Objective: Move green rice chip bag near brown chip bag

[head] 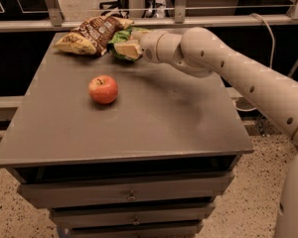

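The green rice chip bag (117, 37) is at the back of the table, its left edge touching the brown chip bag (92, 33), which lies at the back left corner. My gripper (130, 47) reaches in from the right and is opening at the green bag, with one pale finger (129, 49) lying across its front. Most of the green bag is hidden behind the gripper and wrist.
A red apple (103, 89) sits left of the middle of the grey table (159, 123). My arm (238, 73) stretches over the table's right rear part. A rail (188, 20) runs behind the table. Drawers are below the front edge.
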Motion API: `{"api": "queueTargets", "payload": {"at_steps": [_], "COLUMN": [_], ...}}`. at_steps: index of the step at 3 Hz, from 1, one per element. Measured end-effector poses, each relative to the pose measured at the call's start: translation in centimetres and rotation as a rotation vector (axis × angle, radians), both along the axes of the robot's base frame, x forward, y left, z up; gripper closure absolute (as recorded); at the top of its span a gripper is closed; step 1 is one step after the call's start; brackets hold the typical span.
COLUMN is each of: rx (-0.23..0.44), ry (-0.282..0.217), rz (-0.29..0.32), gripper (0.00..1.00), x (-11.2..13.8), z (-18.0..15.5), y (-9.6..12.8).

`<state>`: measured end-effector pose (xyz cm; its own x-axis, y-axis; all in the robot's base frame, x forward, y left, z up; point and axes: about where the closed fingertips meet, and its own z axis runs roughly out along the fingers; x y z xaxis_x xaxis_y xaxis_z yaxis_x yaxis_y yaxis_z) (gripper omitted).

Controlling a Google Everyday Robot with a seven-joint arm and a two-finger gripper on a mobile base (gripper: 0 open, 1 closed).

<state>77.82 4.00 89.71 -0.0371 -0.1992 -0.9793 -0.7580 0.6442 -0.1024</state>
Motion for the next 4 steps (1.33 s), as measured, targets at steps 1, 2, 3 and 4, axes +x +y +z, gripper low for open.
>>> {"api": "queueTargets", "payload": {"at_steps": [1, 2, 3, 4], "rx": [0.003, -0.003, -0.025, -0.077], "ry": [-0.002, 0.009, 0.02, 0.034], "rz": [0.014, -0.035, -0.133, -0.269], "gripper": [0.0, 0.0, 0.0, 0.0], "x": [-0.1, -1.4, -3.2, -5.6], "z": [0.1, 0.6, 1.1, 1.6], "y": [0.5, -2.3, -6.8, -12.9]}}
